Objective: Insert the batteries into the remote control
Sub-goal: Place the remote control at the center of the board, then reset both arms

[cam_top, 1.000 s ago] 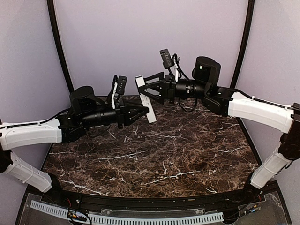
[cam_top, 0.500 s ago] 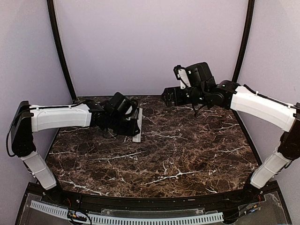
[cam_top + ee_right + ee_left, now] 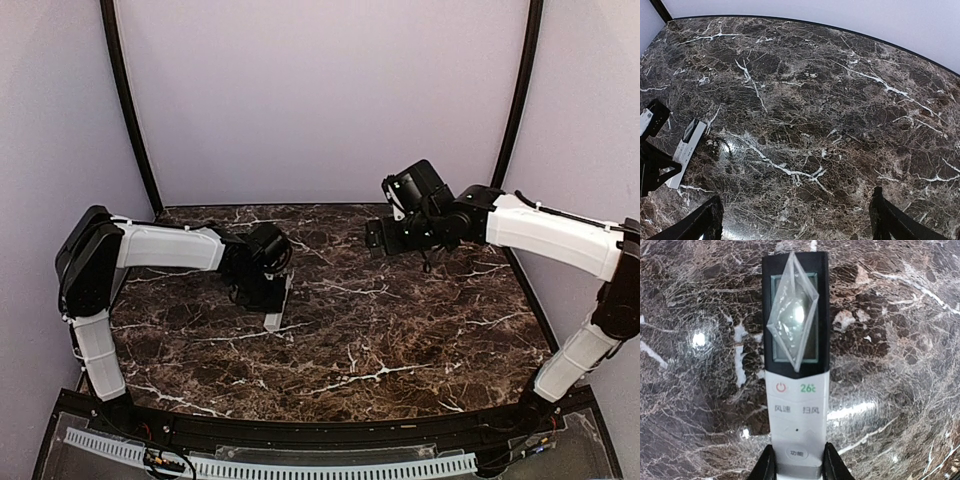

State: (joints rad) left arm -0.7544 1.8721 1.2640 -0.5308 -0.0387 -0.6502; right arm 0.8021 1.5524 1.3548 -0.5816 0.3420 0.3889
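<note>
The remote control [image 3: 797, 390] is a white bar with a black display end and buttons facing up. My left gripper [image 3: 797, 469] is shut on its near end, one finger on each long side. In the top view the remote control [image 3: 277, 312] lies low over the marble at left centre, with the left gripper [image 3: 266, 288] on it. My right gripper [image 3: 377, 238] hovers at the back right, open and holding nothing. In the right wrist view its fingers [image 3: 707, 220] stand wide apart over bare marble, and the remote control [image 3: 686, 151] shows at far left. The batteries are out of view.
The dark marble table [image 3: 400, 330] has a black rim along its back edge [image 3: 840, 31], with lilac walls behind. A crumpled clear film [image 3: 792, 315] sticks up from the remote's display. A ribbed white strip [image 3: 270, 466] runs along the near edge.
The left arm has swung down from mid-air to the table with the remote control. The right gripper has moved away from the remote's other end, opened wide and pulled back to the right.
</note>
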